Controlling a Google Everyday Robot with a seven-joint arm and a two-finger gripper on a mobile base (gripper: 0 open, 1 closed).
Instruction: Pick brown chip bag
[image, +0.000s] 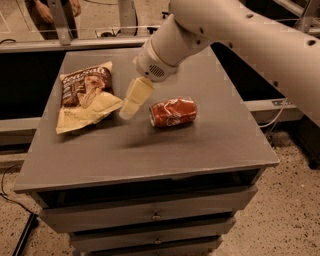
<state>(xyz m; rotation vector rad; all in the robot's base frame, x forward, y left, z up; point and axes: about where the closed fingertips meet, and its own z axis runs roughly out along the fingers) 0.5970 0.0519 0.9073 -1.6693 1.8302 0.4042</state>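
The brown chip bag (84, 96) lies flat on the left part of the grey table top (150, 150), dark brown upper part away from me, cream-tan lower part nearer. My gripper (126, 113) hangs from the white arm (210, 30) and points down and left. It hovers just right of the bag's lower right corner, between the bag and the can. Nothing shows in its hold.
A crushed red soda can (172, 112) lies on its side just right of the gripper. The table is a cabinet with drawers (155, 216) below its front edge. A person's hands (47, 12) and metal posts show beyond the far edge.
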